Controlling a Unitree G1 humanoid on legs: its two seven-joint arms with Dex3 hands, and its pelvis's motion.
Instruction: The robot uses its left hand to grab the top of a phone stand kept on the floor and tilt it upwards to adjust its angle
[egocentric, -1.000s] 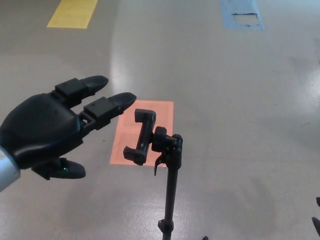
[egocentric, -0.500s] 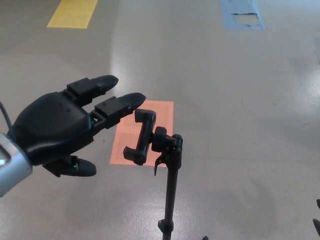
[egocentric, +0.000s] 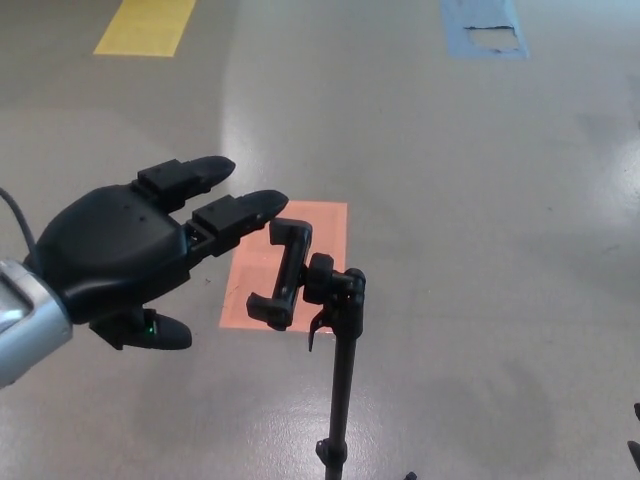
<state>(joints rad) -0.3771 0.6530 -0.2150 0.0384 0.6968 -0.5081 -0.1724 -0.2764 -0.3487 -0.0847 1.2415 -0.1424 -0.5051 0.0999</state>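
- While it holds nothing, the left hand (egocentric: 120, 255) hangs at picture left, its two thick fingers (egocentric: 240, 211) stretched apart from the thumb below; the nearer fingertip sits just beside the upper jaw of the phone stand (egocentric: 305, 290), and whether the two touch cannot be told.
- Grey glossy floor (egocentric: 450, 220) spreads wide on every side of the stand, with free room to its right and behind it.
- An orange rectangle (egocentric: 300, 250) marks the floor behind the clamp; a yellow patch (egocentric: 145, 25) lies at the top left edge, a blue patch (egocentric: 483, 27) at the top right.
- Black throughout, the stand rises on a thin pole from the bottom edge; its empty clamp is tilted, its upper jaw to the right of its lower jaw, on a knobbed joint.
- Small dark bits at the lower right edge are too cropped to identify.
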